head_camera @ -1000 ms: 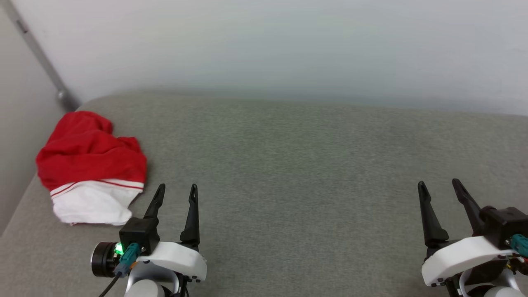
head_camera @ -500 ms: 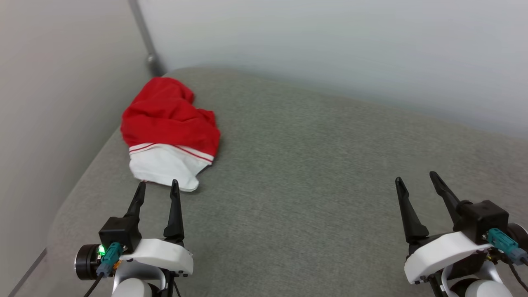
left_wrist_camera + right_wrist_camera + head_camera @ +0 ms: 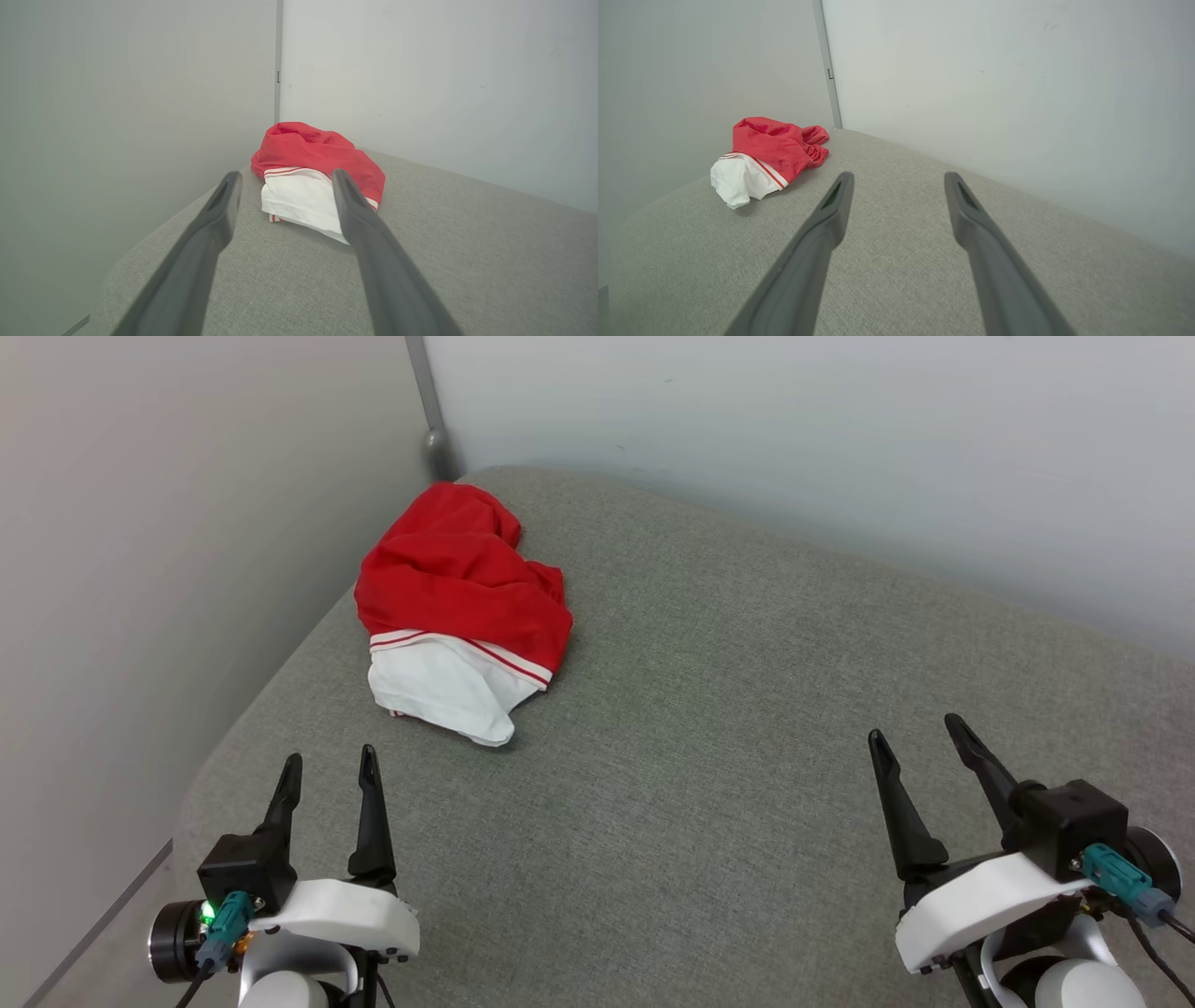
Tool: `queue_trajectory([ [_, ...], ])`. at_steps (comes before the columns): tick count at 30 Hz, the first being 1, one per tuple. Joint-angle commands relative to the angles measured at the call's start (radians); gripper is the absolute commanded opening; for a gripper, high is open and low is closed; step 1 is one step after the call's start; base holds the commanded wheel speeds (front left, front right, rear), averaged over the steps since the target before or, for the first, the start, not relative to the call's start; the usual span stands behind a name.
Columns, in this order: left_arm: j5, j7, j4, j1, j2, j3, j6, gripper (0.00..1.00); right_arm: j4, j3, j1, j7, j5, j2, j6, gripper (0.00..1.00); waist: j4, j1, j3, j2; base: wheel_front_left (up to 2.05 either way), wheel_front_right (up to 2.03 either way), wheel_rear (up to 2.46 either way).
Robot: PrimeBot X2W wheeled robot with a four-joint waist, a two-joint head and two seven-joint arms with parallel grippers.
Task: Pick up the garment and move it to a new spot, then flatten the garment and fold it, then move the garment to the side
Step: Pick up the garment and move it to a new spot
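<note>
The left end effector is hovering above the near left corner of the grey fabric-covered worktop, its two dark fingers standing wide apart and gripping nothing; the right end effector is hovering well off to the other side, above the near right part of the worktop, its fingers likewise spreading wide with nothing between them; ahead of the left end effector and slightly to its right, near its fingertips but apart from them, the garment is lying in a crumpled heap on the worktop; in the left wrist view it is showing between and beyond that end effector's fingers; its white part, edged with red-and-white striped trim, is facing the left end effector, while the bunched red part is piling up farther off; from the right end effector the garment is lying well apart, ahead and far to the left; beyond the garment a grey strip is running up the corner where the left wall and the back wall are meeting.
</note>
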Motion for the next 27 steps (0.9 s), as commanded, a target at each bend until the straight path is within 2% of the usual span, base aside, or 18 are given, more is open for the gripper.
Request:
queue_trajectory([
  [1,0.003,-0.003,-0.001,0.003,0.000,0.002,0.003,1.00,0.001,0.002,-0.013,-0.007,-0.001,0.002,0.000,1.00,0.001,0.0000,-0.001,0.0000,0.00,0.00,0.00],
  [11,-0.001,-0.003,0.014,-0.050,-0.002,0.010,0.006,1.00,0.006,-0.005,-0.025,-0.007,-0.012,0.002,0.000,1.00,-0.022,0.0000,0.016,0.0000,0.00,0.00,0.00],
  [16,-0.015,-0.003,-0.001,-0.149,0.021,0.041,-0.005,1.00,-0.014,0.000,-0.053,0.006,-0.039,0.001,0.000,1.00,-0.079,0.0000,0.071,0.0000,0.00,0.00,0.00],
  [19,-0.039,0.019,0.004,-0.245,0.056,0.073,-0.007,1.00,-0.029,0.007,-0.078,0.010,-0.047,-0.008,0.000,1.00,-0.127,0.0000,0.126,0.0000,0.00,0.00,0.00],
  [23,-0.066,0.120,0.014,-0.381,0.128,0.109,-0.013,1.00,-0.044,0.018,-0.122,0.010,-0.044,-0.021,0.000,1.00,-0.196,0.0000,0.205,0.0000,0.00,0.00,0.00],
  [27,-0.106,0.325,0.041,-0.492,0.217,0.133,-0.038,1.00,-0.048,0.027,-0.166,0.000,-0.033,-0.027,0.000,1.00,-0.264,0.0000,0.283,0.0000,0.00,0.00,0.00],
])
